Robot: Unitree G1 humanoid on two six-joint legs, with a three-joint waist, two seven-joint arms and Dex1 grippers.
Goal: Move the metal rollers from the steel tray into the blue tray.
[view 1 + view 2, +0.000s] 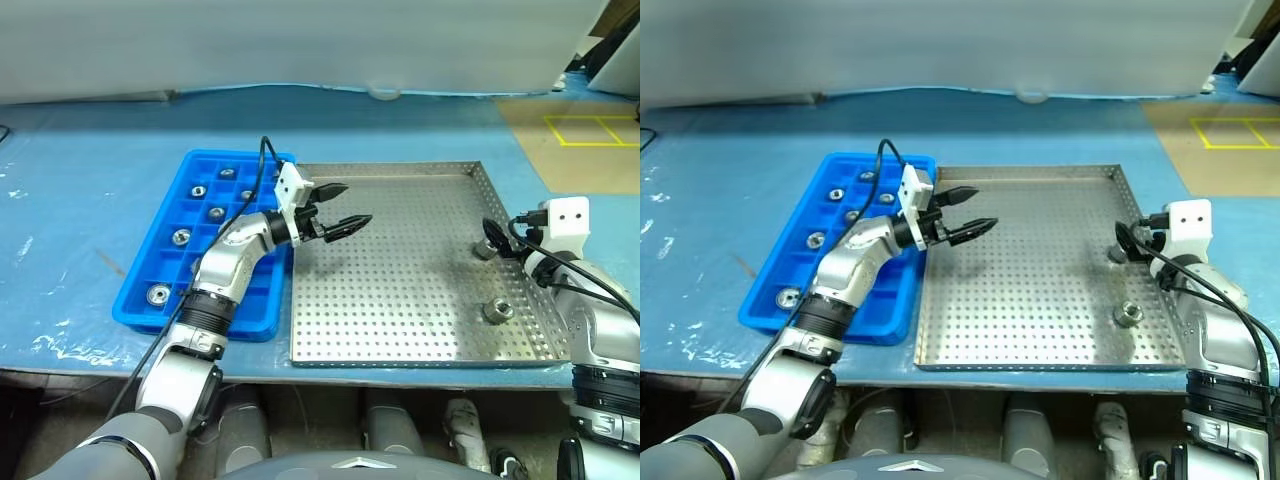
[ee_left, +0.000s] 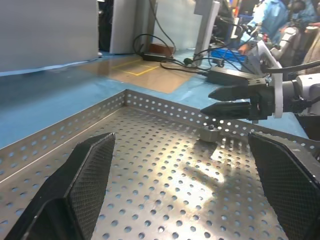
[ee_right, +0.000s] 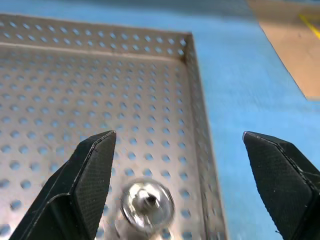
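The steel tray (image 1: 400,330) lies at centre right with the blue tray (image 1: 150,262) against its left side. Two metal rollers stand near the steel tray's right rim, one (image 1: 497,310) in the open and one (image 1: 484,248) by my right hand. Several rollers sit in the blue tray's compartments, such as one (image 1: 181,237). My left gripper (image 1: 358,203) hangs open and empty above the steel tray's left part. My right gripper (image 3: 177,137) is open just above a roller (image 3: 147,205), which lies low between its fingers, untouched.
Both trays rest on a blue-covered table (image 1: 90,170). A bare brown surface with yellow tape (image 1: 585,130) lies at the far right. The steel tray's raised rim (image 3: 192,75) runs close beside the right gripper. In the left wrist view the right gripper (image 2: 206,101) hovers over a roller (image 2: 209,133).
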